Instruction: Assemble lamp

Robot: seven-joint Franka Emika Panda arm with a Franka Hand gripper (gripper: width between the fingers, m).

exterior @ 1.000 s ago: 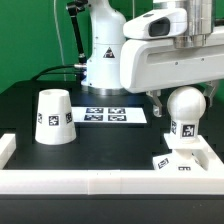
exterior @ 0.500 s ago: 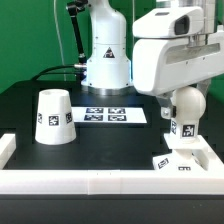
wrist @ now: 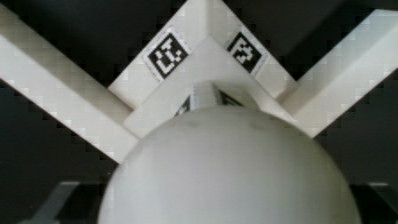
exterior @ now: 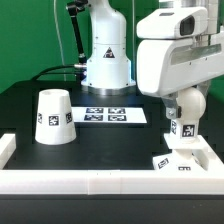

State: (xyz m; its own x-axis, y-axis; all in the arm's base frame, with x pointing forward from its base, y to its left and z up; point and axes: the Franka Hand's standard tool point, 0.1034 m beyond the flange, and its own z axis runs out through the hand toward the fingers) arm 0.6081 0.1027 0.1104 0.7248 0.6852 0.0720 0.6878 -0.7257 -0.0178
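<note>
Gripper (exterior: 183, 97) is seen low over the bulb (exterior: 185, 106) on the exterior view's right; the fingers are partly hidden behind the arm's white housing but stand well apart; whether the bulb is touched cannot be told. In the wrist view the bulb's rounded top (wrist: 214, 160) fills the foreground, with no fingertip clearly made out beside it.

The bulb is stood upright on its tagged neck, seated on the base (exterior: 184, 157), which is tucked into the corner formed by the white border rails (exterior: 80, 182).

The shade (exterior: 53, 117) is set wide end down on the black table (exterior: 110, 145), well apart at the exterior view's left. The marker board (exterior: 113, 115) lies flat between them, farther back.
</note>
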